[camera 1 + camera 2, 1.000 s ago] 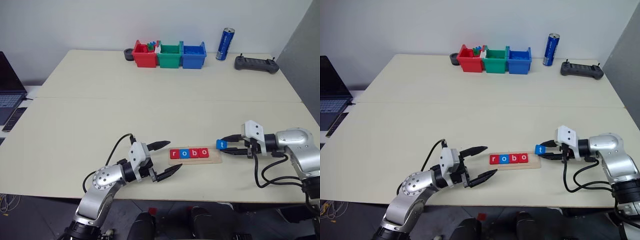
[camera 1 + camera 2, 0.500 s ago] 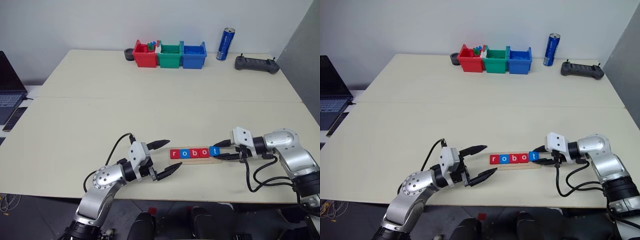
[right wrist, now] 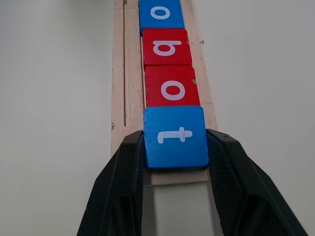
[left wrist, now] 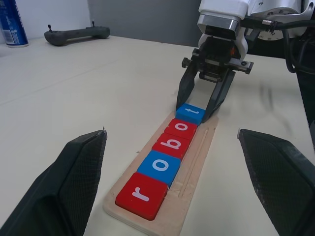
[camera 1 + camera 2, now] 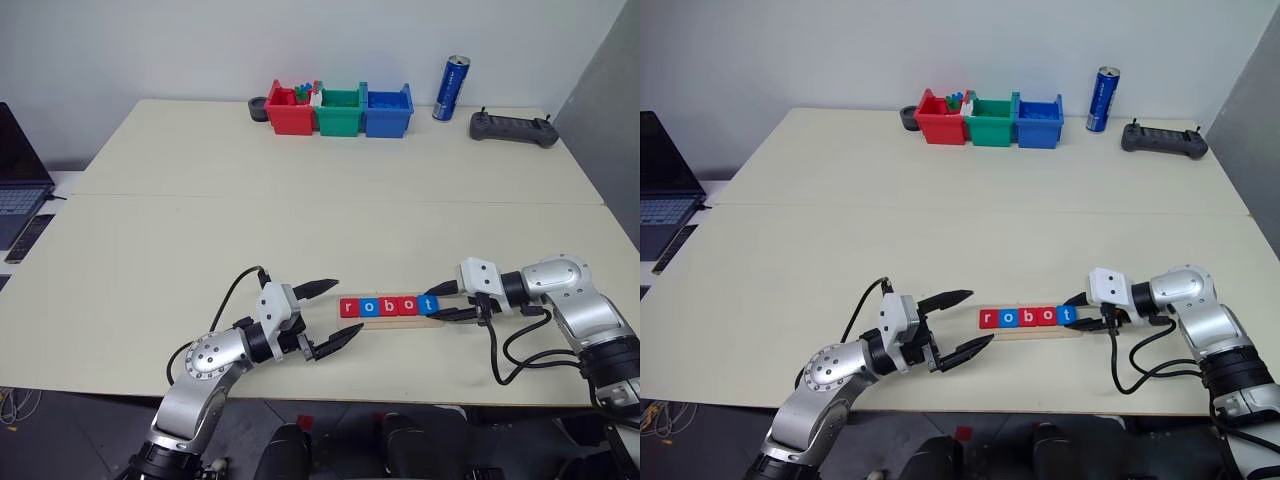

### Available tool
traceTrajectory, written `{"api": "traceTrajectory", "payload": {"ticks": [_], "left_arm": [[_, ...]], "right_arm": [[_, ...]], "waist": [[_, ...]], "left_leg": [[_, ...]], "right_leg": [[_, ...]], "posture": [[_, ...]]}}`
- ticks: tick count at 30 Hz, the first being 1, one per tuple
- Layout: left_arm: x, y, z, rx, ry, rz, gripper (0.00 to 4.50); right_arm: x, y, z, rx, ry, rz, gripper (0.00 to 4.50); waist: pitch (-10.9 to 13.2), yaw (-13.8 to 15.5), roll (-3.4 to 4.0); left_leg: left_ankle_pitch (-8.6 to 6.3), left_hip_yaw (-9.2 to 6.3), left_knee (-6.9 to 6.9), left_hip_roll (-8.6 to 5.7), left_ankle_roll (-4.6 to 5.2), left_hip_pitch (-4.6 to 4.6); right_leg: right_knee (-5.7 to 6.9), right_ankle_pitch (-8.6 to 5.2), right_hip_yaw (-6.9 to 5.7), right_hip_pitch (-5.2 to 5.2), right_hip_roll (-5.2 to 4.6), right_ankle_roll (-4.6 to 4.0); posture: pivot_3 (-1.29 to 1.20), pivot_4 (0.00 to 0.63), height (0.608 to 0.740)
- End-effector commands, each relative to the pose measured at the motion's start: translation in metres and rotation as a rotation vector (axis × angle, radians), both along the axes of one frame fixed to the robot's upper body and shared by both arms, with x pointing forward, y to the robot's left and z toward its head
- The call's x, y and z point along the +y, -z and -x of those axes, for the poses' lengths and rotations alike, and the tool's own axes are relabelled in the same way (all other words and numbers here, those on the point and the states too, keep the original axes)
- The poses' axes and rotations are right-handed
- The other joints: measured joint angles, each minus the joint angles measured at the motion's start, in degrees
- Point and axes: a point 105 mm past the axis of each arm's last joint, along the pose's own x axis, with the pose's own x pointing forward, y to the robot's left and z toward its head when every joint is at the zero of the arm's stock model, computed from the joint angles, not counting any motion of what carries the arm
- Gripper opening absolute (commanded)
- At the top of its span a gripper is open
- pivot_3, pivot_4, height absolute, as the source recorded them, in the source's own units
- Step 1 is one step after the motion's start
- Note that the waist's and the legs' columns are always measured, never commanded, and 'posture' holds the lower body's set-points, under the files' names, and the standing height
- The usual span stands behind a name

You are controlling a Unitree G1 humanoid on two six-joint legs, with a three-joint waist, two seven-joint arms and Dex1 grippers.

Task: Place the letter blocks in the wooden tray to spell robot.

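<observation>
The right gripper [image 5: 437, 303], which a second ago held the blue square tile lettered "t" [image 3: 175, 136] clear of the table beyond the strip's right end, has brought it down onto the last place of the long pale wooden tray [image 4: 197, 162], touching the red "o" tile [image 3: 172, 91]. Its two black fingers [image 3: 123, 182] remain pinched against the tile's sides. The five flat letter blocks [image 5: 389, 306], red r, blue o, red b, red o, blue t, now lie in one line and read "robot"; judged from this, only the release is outstanding. The left gripper [image 5: 335, 312] has kept its place just beside the tray's left end, fingers spread wide and empty.
</observation>
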Motion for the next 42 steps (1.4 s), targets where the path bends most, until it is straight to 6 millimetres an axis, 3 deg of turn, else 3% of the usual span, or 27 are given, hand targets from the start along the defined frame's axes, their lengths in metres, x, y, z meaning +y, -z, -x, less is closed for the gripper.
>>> {"api": "traceTrajectory", "payload": {"ticks": [1, 2, 10, 11, 18, 22, 32, 42], "left_arm": [[-0.001, -0.009, 0.004, -0.043, 0.015, 0.006, 4.50], [-0.001, -0.008, 0.004, -0.042, 0.014, 0.005, 4.50], [0.000, -0.008, 0.003, -0.044, 0.013, 0.006, 4.50], [-0.001, -0.007, 0.003, -0.044, 0.014, 0.005, 4.50], [-0.002, -0.008, 0.004, -0.044, 0.016, 0.010, 4.50], [-0.002, -0.008, 0.003, -0.045, 0.023, 0.008, 4.50], [-0.003, -0.010, 0.004, -0.048, 0.032, 0.003, 4.50], [-0.003, -0.010, 0.004, -0.049, 0.031, 0.005, 4.50]], "right_arm": [[0.001, -0.008, -0.002, -0.025, -0.022, 0.003, 1.45], [0.001, -0.008, -0.002, -0.025, -0.022, 0.003, 1.45], [0.001, -0.021, -0.008, -0.034, 0.010, -0.035, 4.30], [0.000, -0.023, -0.009, -0.035, 0.019, -0.039, 4.46], [-0.015, -0.035, -0.010, -0.033, 0.093, -0.062, 4.46], [-0.022, -0.025, -0.006, -0.035, 0.104, -0.043, 3.53], [-0.016, -0.015, 0.002, -0.017, 0.083, -0.039, 0.01], [-0.012, -0.013, 0.003, -0.016, 0.078, -0.035, 0.01]], "waist": [[0.0, 0.0, 0.00], [0.0, 0.0, 0.00], [0.0, 0.0, 0.00], [0.0, 0.0, 0.00], [0.0, 0.1, 0.00], [0.0, 0.0, 0.00], [0.0, 0.0, 0.01], [0.0, 0.0, 0.01]], "left_leg": [[0.00, 0.00, 0.00, 0.00, 0.00, 0.00], [0.00, 0.00, 0.00, 0.00, 0.00, 0.00], [0.00, 0.00, 0.00, 0.00, 0.00, 0.00], [0.00, 0.00, 0.00, 0.00, 0.00, 0.00], [0.00, -0.01, 0.01, -0.01, 0.00, -0.01], [0.00, -0.01, 0.00, 0.00, 0.00, 0.00], [0.00, 0.01, 0.02, 0.00, 0.00, 0.01], [0.00, 0.01, 0.03, 0.00, 0.00, 0.01]], "right_leg": [[0.00, 0.00, 0.00, 0.00, 0.00, 0.00], [0.00, 0.00, 0.00, 0.00, 0.00, 0.00], [0.01, 0.00, 0.00, 0.00, 0.00, -0.01], [0.01, 0.00, 0.00, 0.00, 0.00, -0.01], [0.01, 0.01, -0.01, 0.00, -0.02, -0.01], [0.01, 0.01, -0.01, 0.00, -0.01, -0.01], [0.06, 0.01, 0.00, 0.00, 0.00, -0.01], [0.05, 0.01, 0.00, 0.00, -0.01, -0.01]], "posture": [[0.00, 0.150, 0.740], [0.00, 0.150, 0.740], [0.00, 0.150, 0.740], [0.00, 0.150, 0.740], [0.00, 0.150, 0.740], [0.00, 0.150, 0.740], [0.00, 0.150, 0.740], [0.00, 0.150, 0.740]]}}
